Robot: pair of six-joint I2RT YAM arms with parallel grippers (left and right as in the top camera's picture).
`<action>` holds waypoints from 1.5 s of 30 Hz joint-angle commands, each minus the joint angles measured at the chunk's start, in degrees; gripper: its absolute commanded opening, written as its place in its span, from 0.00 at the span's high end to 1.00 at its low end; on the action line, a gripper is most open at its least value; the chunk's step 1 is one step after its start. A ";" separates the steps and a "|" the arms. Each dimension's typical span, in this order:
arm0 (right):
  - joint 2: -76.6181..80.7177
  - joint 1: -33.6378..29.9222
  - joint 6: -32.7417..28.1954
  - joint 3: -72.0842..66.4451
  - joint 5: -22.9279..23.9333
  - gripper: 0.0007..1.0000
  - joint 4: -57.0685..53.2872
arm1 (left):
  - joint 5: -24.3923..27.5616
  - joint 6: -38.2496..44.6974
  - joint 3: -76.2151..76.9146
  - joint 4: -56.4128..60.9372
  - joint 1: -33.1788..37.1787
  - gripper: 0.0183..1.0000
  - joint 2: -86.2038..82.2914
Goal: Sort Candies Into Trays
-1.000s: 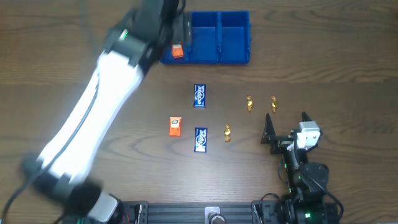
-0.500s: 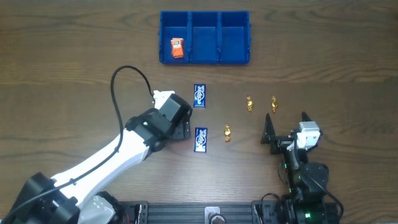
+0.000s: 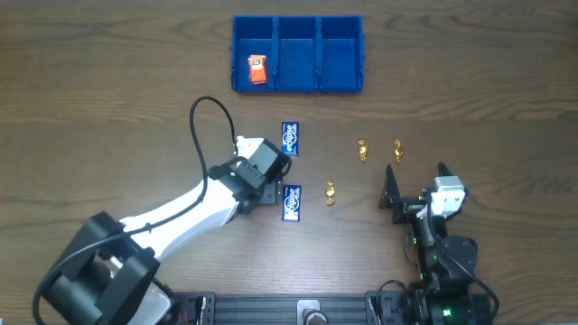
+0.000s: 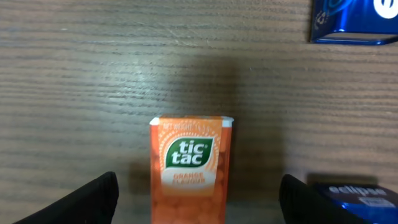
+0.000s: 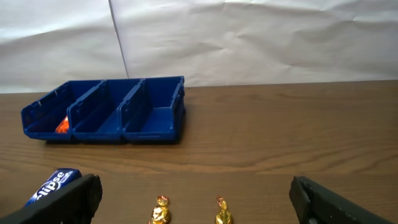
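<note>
"What does the top view show?"

"The left claw [image 3: 262, 188] hangs low over the worktop [image 3: 108, 108], just beside one blue pack [image 3: 292, 202], with another blue pack [image 3: 290, 139] near. The blue tray [image 3: 298, 86] holds an orange box [image 3: 257, 69] in its left compartment. The right claw [image 3: 416, 176] stands spread beside three gold candies [image 3: 362, 150]."

"And the left wrist view?"

"A second orange box [image 4: 191, 168] lies flat between the parted fingers [image 4: 87, 199], apart from both."

"The right wrist view?"

"That claw's fingers [image 5: 336, 199] are wide apart, and the tray sits well beyond them."
</note>
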 commanded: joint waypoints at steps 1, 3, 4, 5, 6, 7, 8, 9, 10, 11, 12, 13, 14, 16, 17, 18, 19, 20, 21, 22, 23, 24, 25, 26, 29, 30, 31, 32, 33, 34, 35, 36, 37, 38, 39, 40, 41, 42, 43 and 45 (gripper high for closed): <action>-0.39 0.22 -0.37 -0.07 0.09 0.00 -0.42 | -0.07 -0.20 -0.17 0.83 -0.13 0.19 1.99; -0.39 0.22 -0.37 -0.07 0.09 0.00 -0.42 | -0.07 -0.20 -0.17 0.96 -0.11 0.21 2.21; -0.39 0.22 -0.37 -0.07 0.09 0.00 -0.42 | -0.07 -0.22 -0.17 0.96 -0.11 0.23 2.21; -0.39 0.22 -0.37 -0.07 0.09 0.00 -0.42 | -0.07 -0.20 -0.17 0.96 -0.11 0.28 2.21; -0.39 0.22 -0.37 -0.07 0.09 0.00 -0.39 | -0.07 -0.20 -0.17 0.96 -0.11 0.32 2.21; -0.39 0.22 -0.37 -0.07 0.09 0.00 -0.42 | -0.07 -0.20 -0.17 0.96 -0.07 0.35 2.21; -0.39 0.22 -0.37 -0.07 0.09 0.00 -0.42 | -0.07 -0.20 -0.20 0.96 -0.02 0.37 2.25; -0.39 0.22 -0.37 -0.07 0.09 0.00 -0.42 | -0.07 -0.20 -0.20 0.96 0.04 0.39 2.40; -0.39 0.22 -0.37 -0.07 0.09 0.00 -0.39 | -0.07 -0.20 -0.20 0.96 0.17 0.40 2.56; -0.39 0.22 -0.37 -0.07 0.09 0.00 -0.42 | 0.00 -0.22 -0.20 0.96 0.31 0.41 2.86; -0.39 0.22 -0.37 -0.07 0.09 0.00 -0.42 | 0.09 -0.20 -0.20 0.98 0.37 0.44 3.08; -0.39 0.22 -0.37 -0.07 0.09 0.00 -0.42 | 0.11 -0.22 -0.20 1.01 0.39 0.45 3.19; -0.39 0.22 -0.37 -0.07 0.09 0.00 -0.42 | 0.11 -0.22 -0.20 1.01 0.42 0.48 3.19; -0.39 0.22 -0.37 -0.07 0.09 0.00 -0.42 | 0.09 -0.22 -0.20 1.18 0.57 0.50 3.19; -0.39 0.22 -0.37 -0.07 0.09 0.00 -0.42 | 0.13 -0.22 -0.20 1.18 0.63 0.51 3.21; -0.39 0.22 -0.37 -0.07 0.09 0.00 -0.42 | 0.13 -0.24 -0.20 1.18 0.70 0.53 3.28; -0.39 0.22 -0.37 -0.07 0.09 0.00 -0.42 | 0.13 -0.22 -0.20 1.18 0.72 0.57 3.30; -0.39 0.22 -0.37 -0.07 0.09 0.00 -0.42 | 0.13 -0.24 -0.20 1.18 0.74 0.61 3.37; -0.39 0.22 -0.37 -0.07 0.09 0.00 -0.42 | 0.13 -0.22 -0.20 1.25 0.81 0.65 3.37; -0.39 0.22 -0.37 -0.07 0.09 0.00 -0.42 | 0.13 -0.24 -0.17 1.36 0.96 0.67 3.37; -0.39 0.22 -0.37 -0.07 0.09 0.00 -0.42 | 0.13 -0.24 -0.11 1.49 1.09 0.68 3.23; -0.39 0.22 -0.37 -0.07 0.09 0.00 -0.42 | 0.13 -0.22 0.09 1.51 1.25 0.68 3.06; -0.39 0.22 -0.37 -0.07 0.09 0.00 -0.42 | 0.13 -0.22 0.55 1.42 1.53 0.71 2.47; -0.39 0.22 -0.35 -0.07 0.09 0.00 -0.39 | 0.13 -0.22 1.14 1.31 1.79 0.75 1.90; -0.39 0.22 -0.37 -0.07 0.09 0.00 -0.42 | -1.03 -0.13 5.46 -2.10 2.99 0.75 -1.25; -0.39 0.22 -0.37 -0.07 0.09 0.00 -0.42 | -2.40 0.04 7.85 -4.39 3.26 0.76 -2.38; -0.39 0.22 -0.37 -0.07 0.09 0.00 -0.42 | -4.44 0.24 10.67 -7.04 3.41 0.76 -3.54; -0.39 0.22 -0.37 -0.07 0.09 0.00 -0.42 | -7.02 1.01 14.93 -9.99 3.52 0.76 -4.66; -0.39 0.22 -0.37 -0.07 0.09 0.00 -0.42 | -9.55 2.49 20.00 -12.76 3.72 0.75 -4.96; -0.39 0.22 -0.37 -0.07 0.09 0.00 -0.42 | -11.89 4.72 25.86 -15.15 4.07 0.75 -4.57; -0.39 0.22 -0.37 -0.07 0.09 0.00 -0.42 | -14.19 6.80 31.78 -16.83 4.55 0.75 -3.37; -0.39 0.22 -0.37 -0.07 0.09 0.00 -0.42 | -15.47 9.49 37.88 -17.64 5.35 0.75 -1.38; -0.39 0.22 -0.37 -0.07 0.09 0.00 -0.42 | -15.56 11.89 42.69 -18.01 6.25 0.75 0.68; -0.39 0.22 -0.37 -0.07 0.09 0.00 -0.42 | -15.50 13.66 47.50 -18.47 7.37 0.75 3.10; -0.39 0.22 -0.37 -0.07 0.09 0.00 -0.42 | -15.43 14.88 53.31 -19.52 8.79 0.75 6.56; -0.39 0.22 -0.37 -0.07 0.09 0.00 -0.42 | -15.15 15.08 57.77 -20.76 9.94 0.75 9.42; -0.39 0.22 -0.37 -0.07 0.09 0.00 -0.42 | -13.99 15.10 63.73 -22.82 11.65 0.75 13.77; -0.39 0.22 -0.37 -0.07 0.09 0.00 -0.42 | -12.22 15.54 67.71 -23.93 13.03 0.75 17.29; -0.39 0.22 -0.37 -0.07 0.09 0.00 -0.42 | -10.73 15.69 70.23 -24.52 14.12 0.74 20.02; -0.39 0.22 -0.37 -0.07 0.09 0.00 -0.42 | -7.06 15.65 73.88 -24.76 16.55 0.74 25.75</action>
